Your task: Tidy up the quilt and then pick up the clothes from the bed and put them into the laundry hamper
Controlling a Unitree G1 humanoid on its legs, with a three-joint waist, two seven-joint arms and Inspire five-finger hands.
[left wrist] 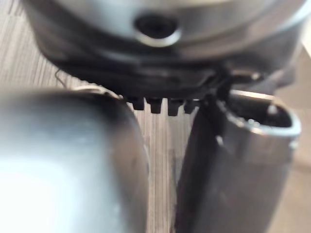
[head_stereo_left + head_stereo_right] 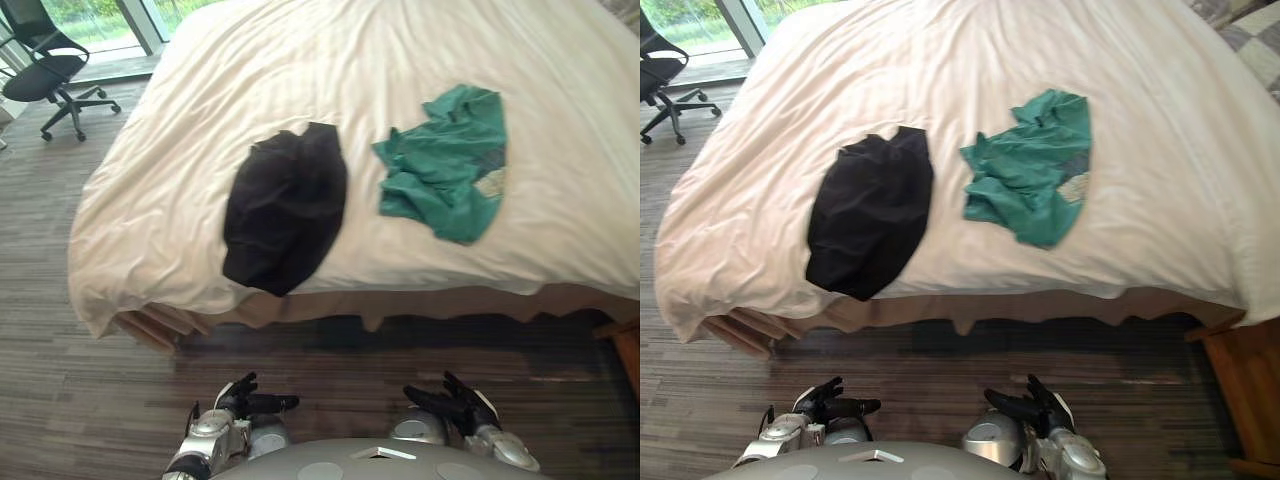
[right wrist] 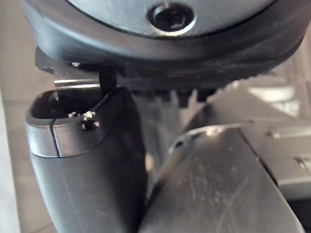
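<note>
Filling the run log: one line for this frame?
quilt: spread | black garment, green garment: on quilt, apart | left hand, right hand: open, empty, over floor

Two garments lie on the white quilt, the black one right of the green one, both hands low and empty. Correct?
No: the left eye view shows the black garment left of the green garment. Both lie on the white quilt, with the left hand and right hand low and empty.

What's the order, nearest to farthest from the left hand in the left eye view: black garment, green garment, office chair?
1. black garment, bed's near edge.
2. green garment, farther right on bed.
3. office chair, far left, past the bed.
</note>
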